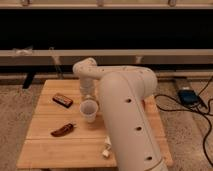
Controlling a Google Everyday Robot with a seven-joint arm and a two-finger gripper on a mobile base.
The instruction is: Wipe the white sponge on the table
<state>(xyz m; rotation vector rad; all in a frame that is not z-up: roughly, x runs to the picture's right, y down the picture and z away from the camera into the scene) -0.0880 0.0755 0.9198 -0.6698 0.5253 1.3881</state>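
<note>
The table (45,150) is a low square of light wooden planks. My white arm crosses it from the lower right and bends at the back. The gripper (88,94) hangs at the arm's end over the table's middle, just above and behind a translucent white cup (89,110). A small off-white piece (106,150) shows at the arm's edge near the front. It is partly hidden, and I cannot tell if it is the white sponge.
A dark flat bar (62,100) lies on the left part of the table. A reddish-brown object (63,130) lies in front of it. Cables and a blue device (189,96) lie on the floor at right. A dark wall with rails stands behind.
</note>
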